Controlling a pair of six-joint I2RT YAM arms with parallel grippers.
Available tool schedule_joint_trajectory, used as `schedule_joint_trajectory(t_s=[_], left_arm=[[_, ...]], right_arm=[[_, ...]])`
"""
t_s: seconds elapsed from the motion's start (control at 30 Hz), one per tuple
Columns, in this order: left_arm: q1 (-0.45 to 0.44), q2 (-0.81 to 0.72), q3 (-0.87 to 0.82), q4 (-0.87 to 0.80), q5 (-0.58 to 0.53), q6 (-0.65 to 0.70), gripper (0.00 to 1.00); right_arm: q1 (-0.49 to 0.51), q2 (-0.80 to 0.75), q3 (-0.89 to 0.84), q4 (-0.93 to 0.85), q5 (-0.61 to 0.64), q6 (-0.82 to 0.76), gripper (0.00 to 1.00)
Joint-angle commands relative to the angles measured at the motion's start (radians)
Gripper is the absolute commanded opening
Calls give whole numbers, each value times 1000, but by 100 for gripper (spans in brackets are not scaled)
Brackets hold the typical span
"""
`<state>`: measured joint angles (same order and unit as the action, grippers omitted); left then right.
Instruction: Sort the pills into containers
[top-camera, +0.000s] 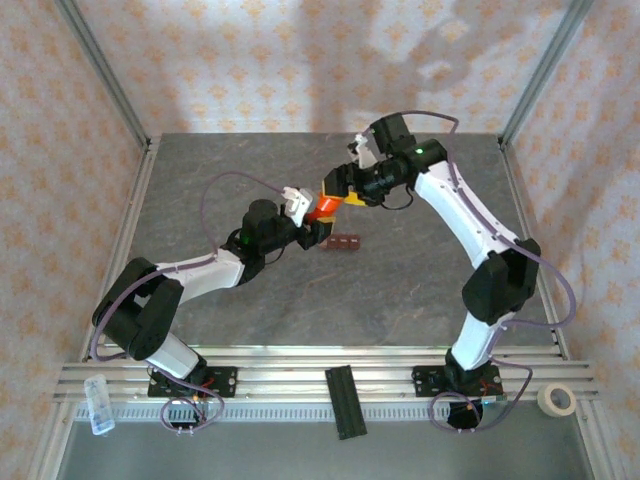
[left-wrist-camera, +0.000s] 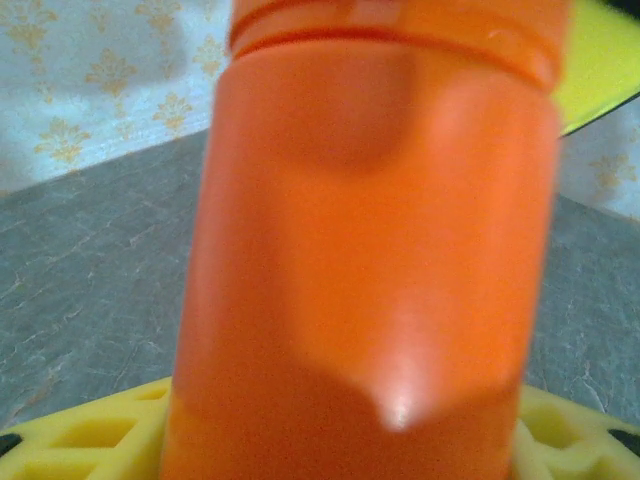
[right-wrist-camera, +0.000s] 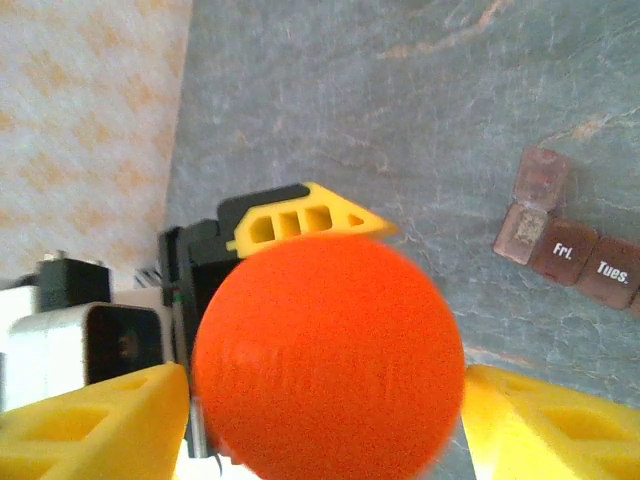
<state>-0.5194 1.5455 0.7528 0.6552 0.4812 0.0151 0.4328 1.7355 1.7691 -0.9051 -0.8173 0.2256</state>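
One smooth orange plastic bottle is pinched above the grey bench by the left hand; whether its top is clamped by the right hand cannot be told. If jerked, pills may be spilled past the dark red-brown bar of joined containers resting nearby.

containers — dark red-brown compartment row | flat on table | end lid open — labels Fri., Tues.

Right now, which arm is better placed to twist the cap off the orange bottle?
Right. The right gripper faces the cap end-on and straddles it, while the left gripper clamps the bottle by its body and can steady it. Whether the right one grips yet is unclear.
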Motion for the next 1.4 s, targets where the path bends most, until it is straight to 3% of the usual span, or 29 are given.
schedule_joint_trajectory(t_s=[0.0,0.23,0.4,0.63,0.93,1.37], left_arm=[[-1,-27,15,29,-27,-36,0],[-1,-22,32,-31,16,-37,0],[-1,-28,53,-104,11,-33,0],[-1,-32,78,-185,-17,-2,0],[-9,-36,72,-188,-17,-4,0],[-18,-34,75,-185,10,11,0]], right_arm=[[-53,-135,-58,111,-9,63,77],[-115,-298,-269,271,175,224,80],[-112,-378,-385,346,346,320,90],[-85,-411,-492,463,346,417,86],[7,-305,-423,492,357,428,86],[61,-185,-357,514,322,442,81]])
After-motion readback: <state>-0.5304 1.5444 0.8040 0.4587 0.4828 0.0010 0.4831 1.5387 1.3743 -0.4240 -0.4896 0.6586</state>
